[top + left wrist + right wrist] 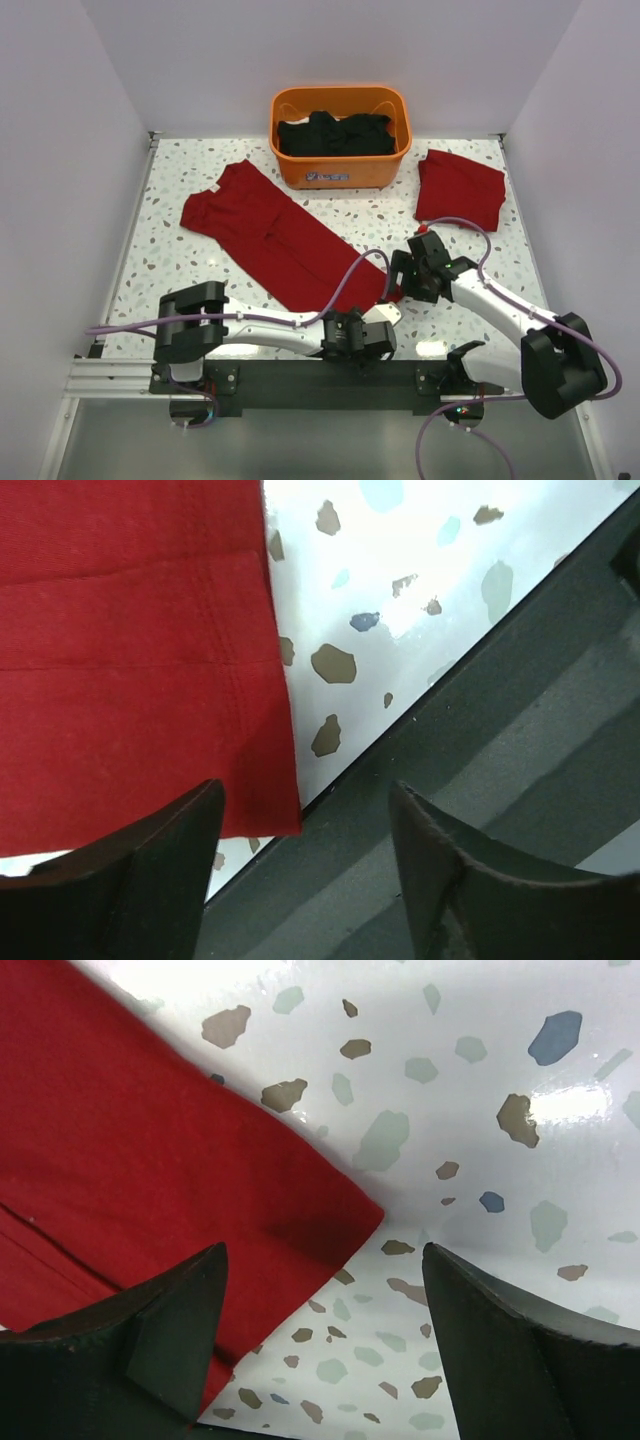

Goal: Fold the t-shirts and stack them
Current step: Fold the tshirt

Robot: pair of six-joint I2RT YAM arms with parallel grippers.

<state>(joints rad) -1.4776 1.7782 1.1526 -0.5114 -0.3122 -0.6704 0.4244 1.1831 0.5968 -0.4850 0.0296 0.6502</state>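
A dark-red t-shirt [275, 235] lies folded lengthwise into a long strip, running from the back left to the table's front middle. A second dark-red t-shirt [458, 186] lies folded in a rectangle at the back right. My left gripper [385, 322] is open and empty at the strip's near hem corner [270, 810], by the table's front edge. My right gripper [402, 277] is open and empty over the strip's other near corner [350, 1220]. Cloth is between each pair of fingers, not yet gripped.
An orange basket [342, 172] with dark clothes inside stands at the back middle. The black front rail [480, 780] runs right under my left gripper. White walls close in the left, right and back sides.
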